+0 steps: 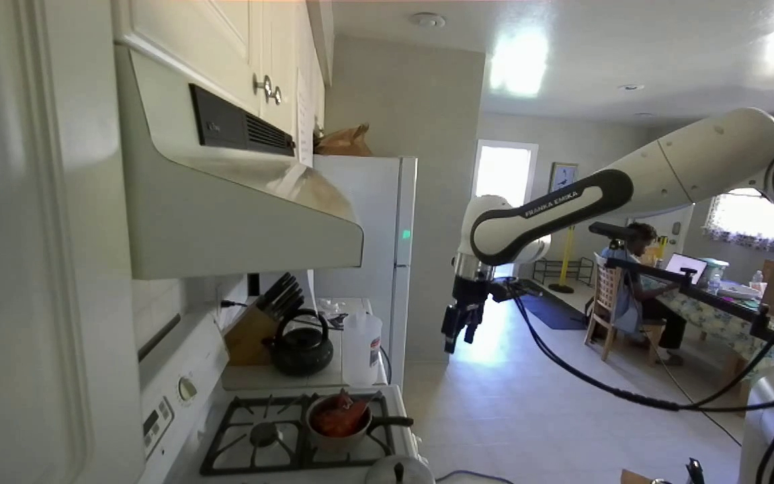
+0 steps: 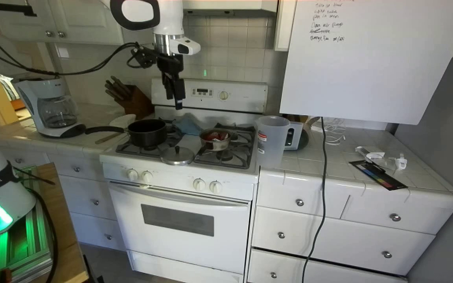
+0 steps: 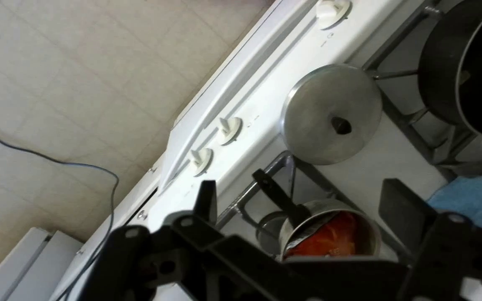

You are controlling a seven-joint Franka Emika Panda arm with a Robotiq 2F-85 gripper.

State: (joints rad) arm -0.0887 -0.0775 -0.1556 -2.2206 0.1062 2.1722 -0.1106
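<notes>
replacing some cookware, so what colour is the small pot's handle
Black; the handle shows best in the wrist view.

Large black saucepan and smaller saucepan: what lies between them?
The wrist view shows white stovetop and grate bars, with the metal lid toward the front and blue cloth behind.

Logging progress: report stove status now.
Gripper open, empty. Small saucepan uncovered on gas stove, red-orange contents inside. Metal lid near it, apart, possibly in the way.

Gripper (image 3: pixel 302 202): matt, smooth.
Saucepan (image 2: pixel 215 146): metal, dull sheen; lower than gripper.
Lid (image 3: pixel 326 104): smooth metal, satin; below gripper level.
Pot (image 2: pixel 147 139): matt wall, metal rim; lower than gripper.
Cloth (image 3: pixel 475 196): rough, matt; below gripper level.
Stovetop (image 3: pixel 404 167): smooth, glossy; below gripper level.
Pitcher (image 2: pixel 271 143): translucent plastic; lower than gripper.
</notes>
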